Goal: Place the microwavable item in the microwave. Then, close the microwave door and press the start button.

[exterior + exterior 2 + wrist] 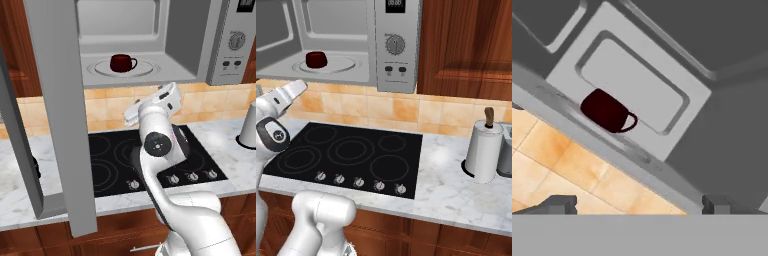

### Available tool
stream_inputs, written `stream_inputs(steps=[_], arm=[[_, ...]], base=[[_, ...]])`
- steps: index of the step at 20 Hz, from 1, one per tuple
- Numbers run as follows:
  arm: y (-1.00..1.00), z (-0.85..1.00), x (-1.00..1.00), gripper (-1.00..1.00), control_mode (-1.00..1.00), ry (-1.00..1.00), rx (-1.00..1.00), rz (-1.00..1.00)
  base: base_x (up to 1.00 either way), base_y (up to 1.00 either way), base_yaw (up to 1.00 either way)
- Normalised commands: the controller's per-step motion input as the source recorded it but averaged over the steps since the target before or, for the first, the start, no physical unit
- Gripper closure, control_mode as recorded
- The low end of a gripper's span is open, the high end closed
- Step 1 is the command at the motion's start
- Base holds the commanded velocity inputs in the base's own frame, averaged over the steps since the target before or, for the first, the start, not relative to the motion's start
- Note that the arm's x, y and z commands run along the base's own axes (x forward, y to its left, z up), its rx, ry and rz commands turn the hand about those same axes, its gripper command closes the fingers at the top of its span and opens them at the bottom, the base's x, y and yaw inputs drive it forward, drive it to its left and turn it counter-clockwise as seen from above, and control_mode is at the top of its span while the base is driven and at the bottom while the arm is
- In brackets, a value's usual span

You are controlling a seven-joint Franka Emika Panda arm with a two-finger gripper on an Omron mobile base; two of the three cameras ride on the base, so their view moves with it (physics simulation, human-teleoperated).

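The dark red mug (121, 62) is sitting upright on the round glassy turntable (142, 71) inside the microwave (200, 45), its curved loop handle pointing toward the control panel side in the left base view. It is looking smooth, rounded and squat; in the right base view the mug (316, 59) is showing as a low, dark, barrel-like shape on the pale disc, and in the hand view the mug (607, 111) is lying against the recessed, rounded-rectangle rear wall of the grey cavity. The microwave door (57, 110) is standing wide open, a flat matte grey slab seen edge-on to the left of the cavity. The microwave's panel is carrying a ribbed round dial (395, 45) with small buttons below it.

The gripper (639, 204) is hanging below the microwave's front lip, in front of the glossy orange-beige square tiles (406, 110), holding nothing; its two dark blocky fingertips (559, 204) are sitting far apart, so the jaws are spread. Beneath the microwave a flat black glass cooktop (351, 155) with ringed burners and a row of knobs is lying set into veined white marble counter (446, 190). A cylindrical paper towel roll (483, 150) is standing on that counter, well right of the microwave.
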Motion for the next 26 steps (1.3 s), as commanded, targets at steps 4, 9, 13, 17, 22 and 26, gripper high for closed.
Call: stream_inputs(steps=[4, 9, 13, 17, 22, 26], arm=[[0.44, -0.4, -0.19, -1.0, -1.0, -0.04, -0.3, -0.25], [0.47, -0.33, -0.21, -1.0, -1.0, -0.11, -0.29, -0.19], [0.39, -0.34, -0.29, -1.0, -1.0, -0.21, -0.31, -0.13], [0.71, -0.03, -0.5, -1.0, -1.0, -0.27, -0.32, -0.17], [0.82, 0.0, -0.58, -1.0, -1.0, -0.2, -0.25, -0.18], [0.8, -0.01, -0.26, -1.0, -1.0, -0.14, -0.24, -0.15]], base=[[0.0, 0.0, 0.0], [0.0, 0.0, 0.0], [0.0, 0.0, 0.0], [0.0, 0.0, 0.0], [0.0, 0.0, 0.0], [0.0, 0.0, 0.0]])
